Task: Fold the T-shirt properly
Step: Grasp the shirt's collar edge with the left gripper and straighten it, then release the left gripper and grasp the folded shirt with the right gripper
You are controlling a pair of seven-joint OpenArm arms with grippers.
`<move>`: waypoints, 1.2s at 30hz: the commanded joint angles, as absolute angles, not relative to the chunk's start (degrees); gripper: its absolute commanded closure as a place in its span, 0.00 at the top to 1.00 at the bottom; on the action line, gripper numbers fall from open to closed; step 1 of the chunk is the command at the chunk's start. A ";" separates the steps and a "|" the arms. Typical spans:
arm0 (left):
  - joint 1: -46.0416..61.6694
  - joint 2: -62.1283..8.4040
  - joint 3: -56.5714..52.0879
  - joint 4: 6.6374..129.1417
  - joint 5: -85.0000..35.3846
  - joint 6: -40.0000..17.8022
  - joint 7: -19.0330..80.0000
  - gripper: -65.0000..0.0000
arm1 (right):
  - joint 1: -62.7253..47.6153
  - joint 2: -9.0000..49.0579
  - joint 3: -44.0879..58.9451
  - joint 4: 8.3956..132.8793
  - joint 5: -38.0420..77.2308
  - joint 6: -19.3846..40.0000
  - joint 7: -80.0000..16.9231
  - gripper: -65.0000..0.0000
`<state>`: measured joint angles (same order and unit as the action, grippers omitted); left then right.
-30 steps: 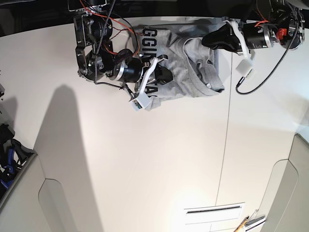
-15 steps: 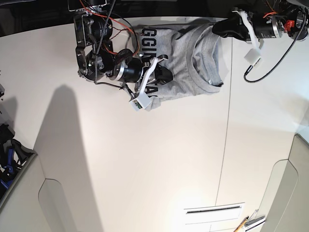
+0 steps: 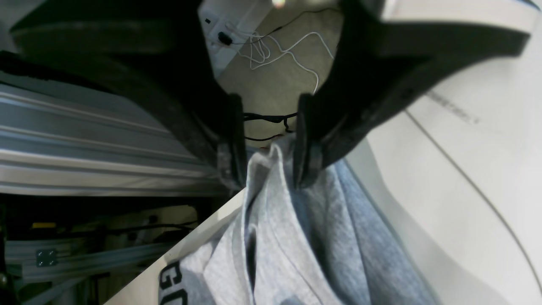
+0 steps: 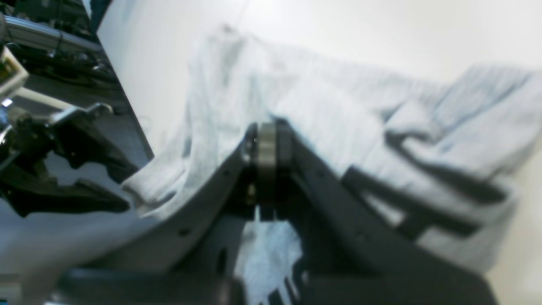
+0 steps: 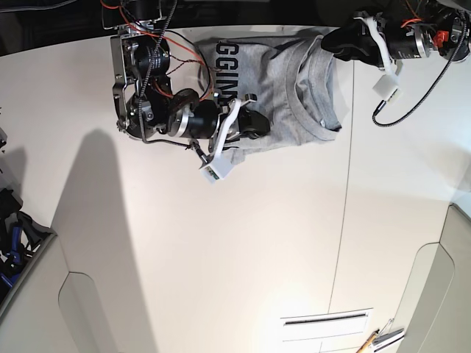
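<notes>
The white table (image 5: 221, 243) is bare across the near part of the base view, with a thin seam (image 5: 342, 220) running from front to back on its right side. At the front edge a slotted vent plate (image 5: 326, 321) sits flush in the top.

Farther back, toward the far edge, lies the T-shirt (image 5: 283, 95), grey, partly folded, with black block letters (image 5: 228, 55) showing at its far left part and the ribbed collar (image 5: 298, 103) curving across the right half. Its right edge lies just beside the table seam.

The right gripper (image 5: 250, 126) is at the near left part of the shirt. In the right wrist view its fingers (image 4: 266, 148) are pressed together, with grey cloth bunched around and over the tips; whether a fold is actually caught between them cannot be told, because that view is blurred. The black lettering shows as dark bars on the cloth just to the right of the fingers.

At the far right corner of the shirt is the left gripper (image 5: 340, 40). In the left wrist view its two dark fingers (image 3: 230, 140) stand apart, and a peak of grey cloth rises into the gap, lying against the inner face of the right-hand finger. The jaws are spread, not clamped on it. Behind them, past the table edge, white cables (image 3: 279, 51) lie on a tan floor.
</notes>
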<state>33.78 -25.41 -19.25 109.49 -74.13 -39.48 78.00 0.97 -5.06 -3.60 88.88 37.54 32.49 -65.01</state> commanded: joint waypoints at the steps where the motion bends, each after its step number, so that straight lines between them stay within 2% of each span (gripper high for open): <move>1: 33.95 -26.04 -19.64 110.41 -75.42 -40.00 77.36 0.34 | 2.17 -5.45 -3.62 90.54 40.66 32.75 -64.58 0.00; 8: 32.38 -25.98 -25.80 110.41 -75.61 -40.00 76.05 0.34 | 4.62 -5.87 -5.56 94.08 45.50 33.30 -66.96 0.00; 14: 30.20 -25.89 -34.85 110.41 -75.64 -40.00 74.72 0.34 | 4.56 -5.39 -13.98 94.28 44.95 34.54 -73.32 0.00; 19: 29.69 -25.87 -37.76 110.41 -75.61 -40.00 73.91 0.34 | 4.56 -3.68 -24.97 94.28 35.62 34.59 -72.03 0.00; 23: 29.71 -25.85 -37.74 110.41 -75.64 -40.00 73.91 0.34 | 4.56 -3.31 -31.09 93.30 24.88 34.50 -67.16 0.00; 30: 29.71 -25.69 -37.74 110.39 -75.59 -40.00 73.93 0.21 | 4.56 -3.29 -33.01 91.35 12.36 34.28 -60.73 0.00; 36: 29.69 -25.69 -37.74 110.39 -75.59 -40.00 73.93 0.01 | 4.58 -1.04 -33.01 85.97 10.26 34.24 -55.59 0.00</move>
